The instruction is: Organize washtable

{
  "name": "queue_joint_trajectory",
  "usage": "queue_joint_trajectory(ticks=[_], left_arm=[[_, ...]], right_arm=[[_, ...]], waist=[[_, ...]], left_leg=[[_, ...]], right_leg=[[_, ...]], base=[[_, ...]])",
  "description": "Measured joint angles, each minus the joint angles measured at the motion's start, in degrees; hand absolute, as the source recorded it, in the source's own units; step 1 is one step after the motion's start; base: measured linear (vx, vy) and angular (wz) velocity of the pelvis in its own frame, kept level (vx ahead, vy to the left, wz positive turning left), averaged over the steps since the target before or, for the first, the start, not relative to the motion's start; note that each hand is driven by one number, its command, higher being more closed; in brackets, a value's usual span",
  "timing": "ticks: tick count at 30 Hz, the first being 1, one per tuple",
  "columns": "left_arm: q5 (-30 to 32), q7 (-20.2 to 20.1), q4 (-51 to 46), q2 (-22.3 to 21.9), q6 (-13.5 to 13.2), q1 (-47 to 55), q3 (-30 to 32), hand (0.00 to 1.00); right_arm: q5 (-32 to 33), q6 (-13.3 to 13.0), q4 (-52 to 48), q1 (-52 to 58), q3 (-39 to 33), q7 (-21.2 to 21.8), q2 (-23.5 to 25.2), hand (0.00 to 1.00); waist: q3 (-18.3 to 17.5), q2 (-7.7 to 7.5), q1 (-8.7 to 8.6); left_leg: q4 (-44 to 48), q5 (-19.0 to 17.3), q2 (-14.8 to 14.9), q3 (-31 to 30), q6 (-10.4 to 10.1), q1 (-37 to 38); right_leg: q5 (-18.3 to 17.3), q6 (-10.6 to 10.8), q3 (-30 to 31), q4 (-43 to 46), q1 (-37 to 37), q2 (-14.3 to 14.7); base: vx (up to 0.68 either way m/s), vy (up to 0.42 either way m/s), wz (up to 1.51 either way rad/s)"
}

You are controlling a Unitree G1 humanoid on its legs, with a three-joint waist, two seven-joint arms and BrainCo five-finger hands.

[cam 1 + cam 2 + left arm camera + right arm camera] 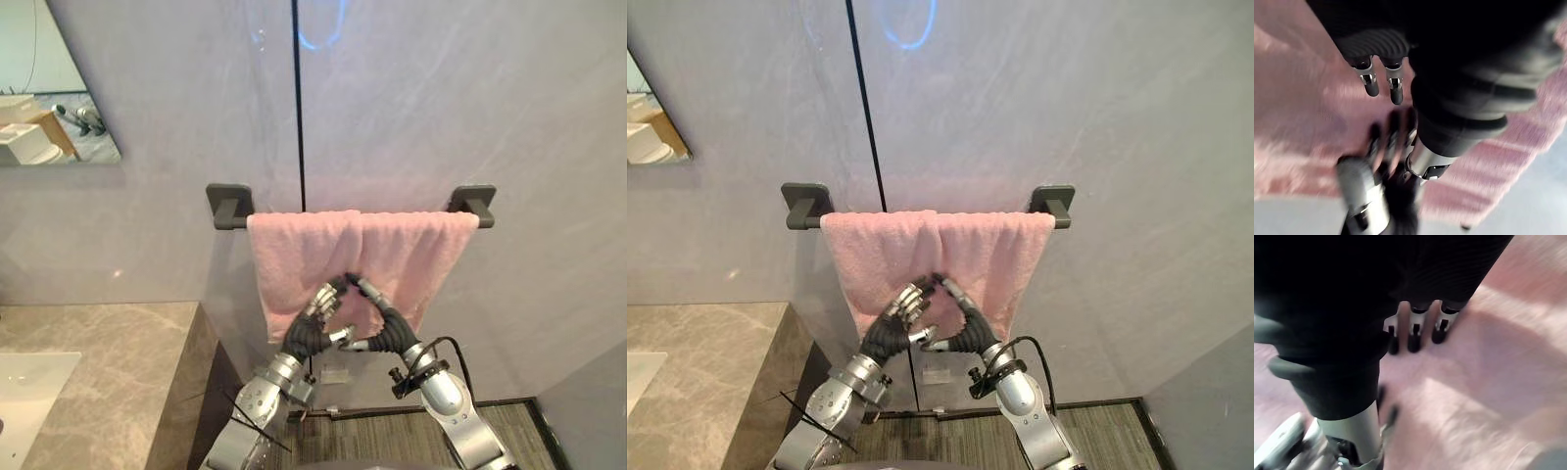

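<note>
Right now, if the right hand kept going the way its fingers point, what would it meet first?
The pink towel: the right hand points into it and seems to touch it, though depth is unclear.

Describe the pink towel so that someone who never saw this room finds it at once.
On the grey wall right of the marble counter, a dark rail spans two brackets. The pink towel hangs over it, the only coloured cloth there, with the left hand and right hand at its lower half.

Pink towel (294, 259) draped over dark wall rail (233, 210), spread nearly full width, vertical crease mid-top, hanging flat, 1 o'clock of worktop (118, 362).
</note>
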Motion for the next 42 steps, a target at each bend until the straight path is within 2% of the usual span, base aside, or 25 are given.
queue_joint_trajectory(ticks=[1, 5, 9, 16, 25, 28, 36, 42], left_arm=[[1.01, 0.99, 0.00, -1.06, -0.62, -0.01, 1.87, 0.00], [2.20, 2.76, 0.00, -1.34, -0.68, 0.18, 5.15, 0.00], [2.15, 3.51, -0.01, -4.67, -0.67, 1.54, 7.54, 0.00], [2.07, 4.64, -0.02, -6.90, -0.66, 4.61, 11.89, 0.00], [2.07, 4.53, 0.48, -8.67, -0.61, 10.39, 14.92, 0.00], [2.05, 4.46, 3.95, -9.23, -0.46, 11.67, 16.38, 0.00], [2.26, 4.35, 17.37, -10.40, 0.77, 13.21, 21.24, 0.00], [10.14, 5.02, 31.05, -9.67, 1.82, 11.13, 22.48, 0.00]], right_arm=[[-0.13, 1.06, 0.17, 0.63, -2.28, -1.16, 0.40, 0.00], [-0.10, 2.58, 0.02, 2.53, -7.72, -3.29, 3.17, 0.00], [-0.05, 3.53, -5.35, 5.81, -11.80, -5.51, 7.17, 0.00], [0.15, 4.36, -10.83, 9.49, -17.21, -8.08, 11.58, 0.00], [1.97, 4.71, -12.69, 13.38, -22.23, -10.99, 14.03, 0.00], [2.26, 4.81, -12.28, 15.01, -24.13, -11.91, 14.50, 0.00], [2.39, 5.32, 0.78, 15.17, -24.91, -12.23, 14.58, 0.00], [3.06, 6.06, 17.19, 12.87, -23.16, -10.99, 13.33, 0.00]], waist=[[0.22, -0.07, -0.03], [0.42, -0.17, -0.13], [0.48, -0.18, -0.06], [0.39, -0.26, -0.01], [0.30, -0.37, 0.48], [0.30, -0.37, 0.91], [0.22, -0.51, 1.47], [0.25, -0.45, 1.45]], left_leg=[[0.09, 0.02, -0.04, -0.03, 0.00, -0.11], [-0.08, 0.02, 0.01, -0.05, 0.00, -0.16], [-0.14, -0.02, 0.13, 0.03, -0.01, -0.15], [0.05, -0.39, 0.57, 0.95, 0.34, -0.05], [0.28, -0.42, 0.48, 1.64, 0.20, -0.07], [0.81, -0.56, 0.46, 1.67, 0.17, -0.17], [1.06, -0.90, 0.35, 1.57, 0.24, -0.28], [0.95, -0.82, 0.33, 1.84, 0.27, -0.28]], right_leg=[[0.00, 0.00, -0.04, -0.02, -0.11, -0.04], [-0.15, 0.02, -0.12, -0.11, -0.21, -0.02], [-0.17, 0.01, -0.14, -0.12, -0.13, -0.02], [-0.43, 0.36, -0.32, 0.65, -0.03, -0.63], [-0.52, 0.51, -0.35, 0.93, -0.29, -0.90], [-0.54, 0.55, -0.40, 0.91, -0.27, -0.95], [-0.61, 0.64, -0.64, 1.02, -0.13, -1.11], [-0.61, 0.65, -0.46, 1.09, -0.35, -1.13]], base=[[0.06, -0.005, 0.03], [0.03, -0.008, 0.01], [0.01, -0.004, 0.01], [-0.06, -0.009, 0.00], [-0.02, -0.001, -0.01], [0.00, 0.000, 0.00], [-0.02, -0.003, 0.01], [0.00, -0.001, -0.01]])
